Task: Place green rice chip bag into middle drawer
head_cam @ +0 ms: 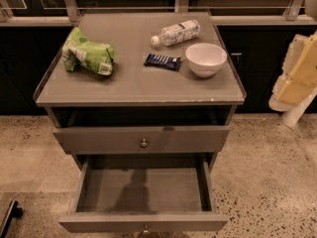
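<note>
One green rice chip bag (88, 54), where is it lying?

On the cabinet top (129, 86), at the left side near the edge, crumpled and on its side. It has white patches and a small white label at its lower right corner.

Any writing to read on it?

None that I can make out. The same goes for the dark-blue snack bar (162, 61) near the middle, which shows only pale marks, and for the wrap on the clear bottle (176, 32) lying on its side behind it.

What else is up there?

A white bowl (206, 58), upright, just beside the bar on the right.

And the middle drawer (143, 221)?

Pulled well out, low at the front, its grey floor in view. The upper drawer (99, 140) above it, with a round knob (144, 143), is partly open.

Where is the gripper (297, 76)?

At the far right edge, cream-coloured, off to the side of the cabinet and well apart from the bag. I cannot tell its state.
</note>
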`<action>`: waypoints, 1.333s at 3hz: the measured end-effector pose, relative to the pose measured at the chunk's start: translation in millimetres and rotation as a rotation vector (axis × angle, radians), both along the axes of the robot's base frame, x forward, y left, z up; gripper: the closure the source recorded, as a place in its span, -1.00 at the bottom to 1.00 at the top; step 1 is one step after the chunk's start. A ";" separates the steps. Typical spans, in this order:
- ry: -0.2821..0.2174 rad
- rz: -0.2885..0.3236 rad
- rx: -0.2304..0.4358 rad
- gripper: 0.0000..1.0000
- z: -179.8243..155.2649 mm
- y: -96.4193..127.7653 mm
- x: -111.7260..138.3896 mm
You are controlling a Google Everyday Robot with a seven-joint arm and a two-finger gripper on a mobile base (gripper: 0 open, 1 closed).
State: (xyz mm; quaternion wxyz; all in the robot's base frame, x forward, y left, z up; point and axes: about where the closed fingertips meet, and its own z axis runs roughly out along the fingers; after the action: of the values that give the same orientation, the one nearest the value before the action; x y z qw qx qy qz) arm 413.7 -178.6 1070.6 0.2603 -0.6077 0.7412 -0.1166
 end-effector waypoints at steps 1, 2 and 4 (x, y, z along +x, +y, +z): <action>0.000 0.000 0.000 -1.00 0.0 0.0 0.0; -0.020 0.018 0.036 -1.00 1.5 13.3 5.5; 0.011 0.036 0.157 -1.00 -24.2 35.9 26.7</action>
State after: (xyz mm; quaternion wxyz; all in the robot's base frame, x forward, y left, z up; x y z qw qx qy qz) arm 440.4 -142.7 1046.4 0.3052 -0.5993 0.7383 -0.0500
